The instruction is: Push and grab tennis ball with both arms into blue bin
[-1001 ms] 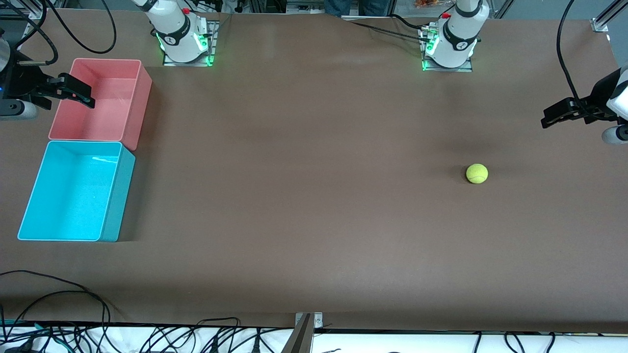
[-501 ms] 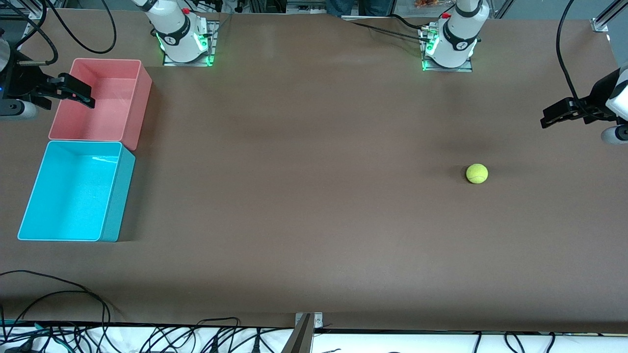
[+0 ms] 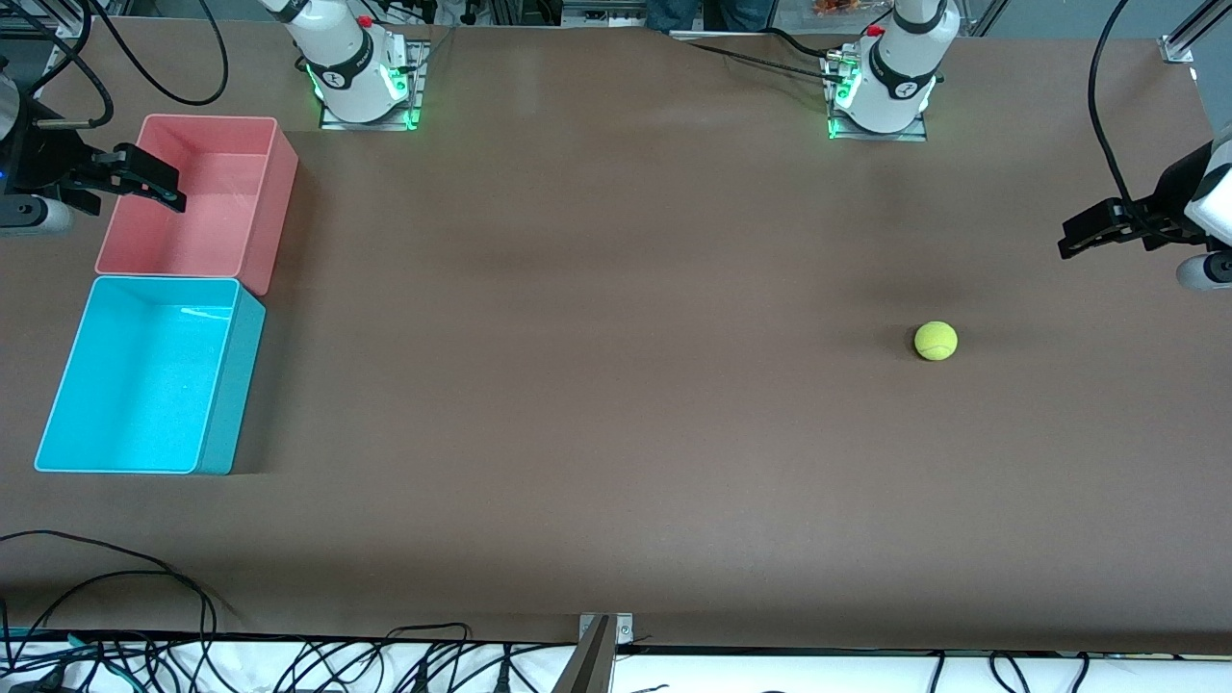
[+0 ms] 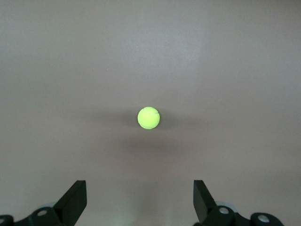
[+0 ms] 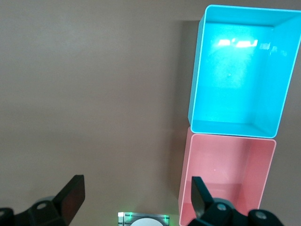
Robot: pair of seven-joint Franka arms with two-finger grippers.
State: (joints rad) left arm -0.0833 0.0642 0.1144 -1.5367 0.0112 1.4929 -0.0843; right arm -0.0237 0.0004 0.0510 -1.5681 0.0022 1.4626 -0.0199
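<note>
The tennis ball [image 3: 936,341] lies on the brown table toward the left arm's end; it also shows in the left wrist view [image 4: 148,117]. My left gripper [image 3: 1070,239] is open and empty, up in the air near the table's end, apart from the ball. The blue bin [image 3: 144,375] stands empty toward the right arm's end and shows in the right wrist view [image 5: 240,75]. My right gripper [image 3: 171,192] is open and empty, over the pink bin's [image 3: 197,197] edge.
The pink bin stands against the blue bin, farther from the front camera, and shows in the right wrist view [image 5: 225,183]. Both arm bases [image 3: 361,72] [image 3: 881,82] stand at the table's back edge. Cables [image 3: 144,616] lie along the front edge.
My left gripper has shifted slightly, a little nearer to the front camera. The ball, the bins and the right gripper have not moved.
</note>
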